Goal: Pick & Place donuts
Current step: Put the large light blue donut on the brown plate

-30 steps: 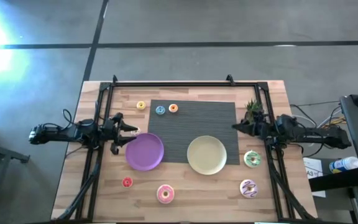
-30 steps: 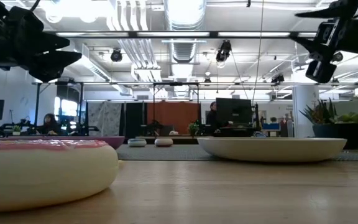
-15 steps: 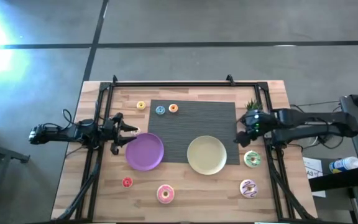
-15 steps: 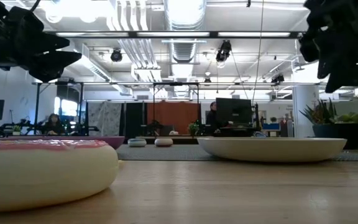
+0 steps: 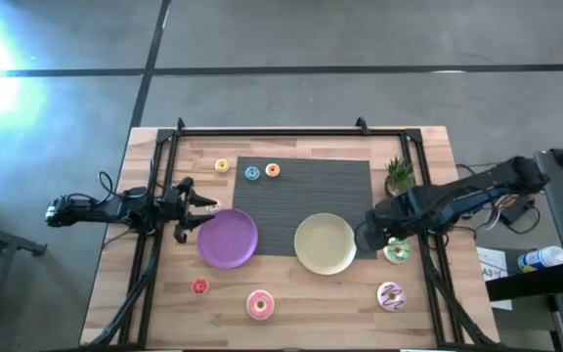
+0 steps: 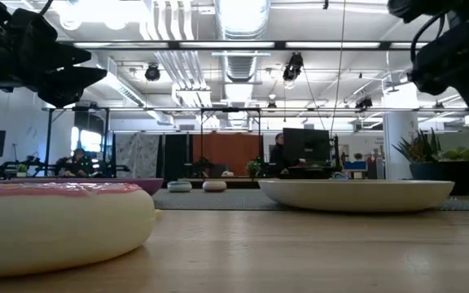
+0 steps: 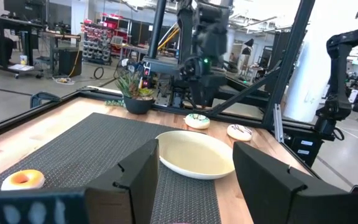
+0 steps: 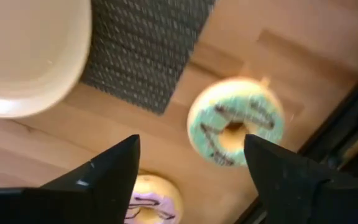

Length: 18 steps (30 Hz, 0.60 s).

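My right gripper (image 5: pixel 368 235) (image 8: pixel 191 149) is open and hovers above the table, between the pale-yellow plate (image 5: pixel 325 242) and the green donut (image 5: pixel 396 251) (image 8: pixel 235 130), touching neither. The white donut with dark streaks (image 5: pixel 391 295) (image 8: pixel 151 200) lies flat nearer the near edge. The pink donut (image 5: pixel 260 304) (image 6: pixel 55 224) and the red one (image 5: pixel 199 286) lie on the wood at the near side. Yellow (image 5: pixel 222 165), blue (image 5: pixel 252 173) and orange (image 5: pixel 273 170) donuts lie toward the far side. My left gripper (image 5: pixel 201 209) (image 7: pixel 194 180) waits open beside the purple plate (image 5: pixel 228 238).
A dark ribbed mat (image 5: pixel 306 196) lies in the table's middle under parts of both plates. A small potted plant (image 5: pixel 399 176) stands at the far right. A black frame (image 5: pixel 291 130) runs along the far side and down both sides of the table.
My right gripper has moved from beside the plant toward the near edge and the green donut, tipping from level to pointing down at the table. My left arm has kept still. No donut has moved.
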Each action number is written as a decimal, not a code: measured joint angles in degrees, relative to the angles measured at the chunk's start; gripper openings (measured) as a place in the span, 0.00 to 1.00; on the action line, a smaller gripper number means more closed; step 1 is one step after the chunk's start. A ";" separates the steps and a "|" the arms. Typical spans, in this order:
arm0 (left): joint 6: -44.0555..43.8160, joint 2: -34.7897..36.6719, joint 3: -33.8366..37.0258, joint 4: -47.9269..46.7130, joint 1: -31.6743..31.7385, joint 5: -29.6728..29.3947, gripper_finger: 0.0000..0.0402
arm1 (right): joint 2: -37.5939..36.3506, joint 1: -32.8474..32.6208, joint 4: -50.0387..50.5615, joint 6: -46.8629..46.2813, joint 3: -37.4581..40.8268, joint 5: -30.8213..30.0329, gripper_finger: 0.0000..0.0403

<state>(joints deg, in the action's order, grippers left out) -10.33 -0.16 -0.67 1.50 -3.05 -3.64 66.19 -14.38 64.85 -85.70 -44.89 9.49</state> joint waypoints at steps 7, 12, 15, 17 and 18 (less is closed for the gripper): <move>0.00 0.00 0.00 0.00 0.00 0.00 0.45 | 7.11 -8.03 -1.23 -10.61 -1.70 1.56 0.72; 0.00 0.00 0.00 0.00 0.00 -0.02 0.45 | 12.76 -10.13 -2.89 -13.32 -1.80 1.15 0.68; 0.02 0.00 0.00 0.00 0.04 -0.02 0.45 | 16.12 -10.16 -2.73 -12.09 -1.72 1.05 0.66; 0.02 0.01 0.00 -0.01 0.04 -0.02 0.45 | 17.93 -10.14 -2.92 -11.06 -1.72 1.01 0.64; 0.02 0.02 0.00 -0.01 0.04 -0.01 0.45 | 18.78 -10.14 -2.84 -10.54 -1.72 0.94 0.64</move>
<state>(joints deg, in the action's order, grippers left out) -10.31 -0.14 -0.67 1.48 -3.01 -3.65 84.97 -24.52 62.01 -96.24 -46.61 10.44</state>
